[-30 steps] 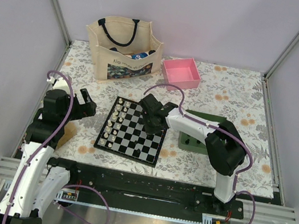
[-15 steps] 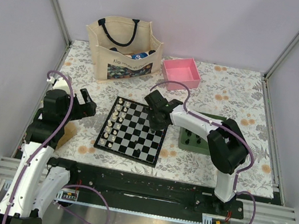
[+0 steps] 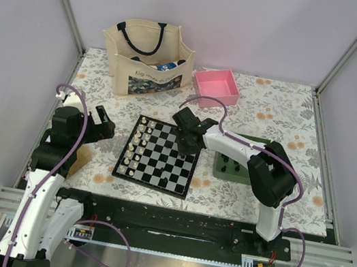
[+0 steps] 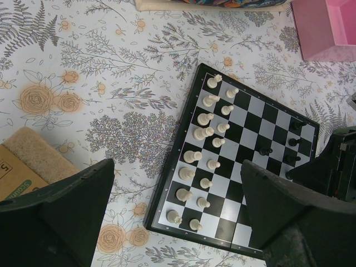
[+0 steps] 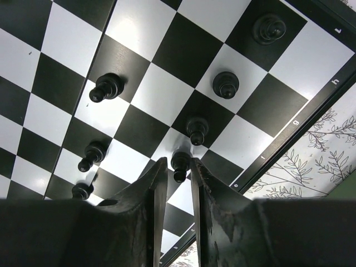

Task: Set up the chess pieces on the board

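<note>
Inspecting from the top view first. Found the board at mid-table on the floral table cover, set slightly askew. Noted cream chessmen in two rows along its left side. Located the right gripper low over the board's far right corner, near a green tray. Logged the left gripper well apart from the board, off to its left. Recorded a tote bag and a pink box at the far edge.

Turning to the left wrist view. Found the left gripper released, fingers spread wide, nothing between them. Noted a few black chess pieces on the board's right-hand squares, opposite the cream chessmen.

Closing with the right wrist view. Counted seven chess pieces standing on squares near the lettered rim. Found one black chessman standing on the board between the right gripper's fingertips, jaws only narrowly parted. Cannot tell whether the pads touch it, so neither grasp nor release confirmed.
</note>
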Available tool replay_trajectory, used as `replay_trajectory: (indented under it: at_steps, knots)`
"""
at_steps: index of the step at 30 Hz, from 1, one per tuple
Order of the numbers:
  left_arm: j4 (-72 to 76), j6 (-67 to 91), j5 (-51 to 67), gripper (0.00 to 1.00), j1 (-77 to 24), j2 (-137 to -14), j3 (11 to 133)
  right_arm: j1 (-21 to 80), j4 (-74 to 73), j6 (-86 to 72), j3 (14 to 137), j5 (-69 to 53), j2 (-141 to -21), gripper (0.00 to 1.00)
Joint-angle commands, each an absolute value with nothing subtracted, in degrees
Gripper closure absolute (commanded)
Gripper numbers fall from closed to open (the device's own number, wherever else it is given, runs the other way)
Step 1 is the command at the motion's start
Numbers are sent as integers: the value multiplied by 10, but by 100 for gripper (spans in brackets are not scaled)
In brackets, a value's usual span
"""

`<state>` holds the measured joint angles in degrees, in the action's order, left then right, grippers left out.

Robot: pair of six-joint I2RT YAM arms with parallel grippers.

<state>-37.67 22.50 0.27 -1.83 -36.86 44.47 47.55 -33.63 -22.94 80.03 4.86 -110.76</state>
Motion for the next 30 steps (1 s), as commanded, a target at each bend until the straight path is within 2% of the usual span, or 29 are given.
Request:
replay_trajectory:
  at_steps: [1,8,15,30]
  knots:
    - [-354,228,12,1,-15,-366,444,474,-322,-226,802,42,-1086,65]
    - [-354,229,14,1,-15,-364,444,476,-327,-235,805,6,-1044,48]
    - [-352,229,18,1,-14,-362,444,505,-330,-237,837,6,-1041,46]
    - [-353,229,15,1,-12,-359,442,507,-395,-214,1000,55,-1194,47]
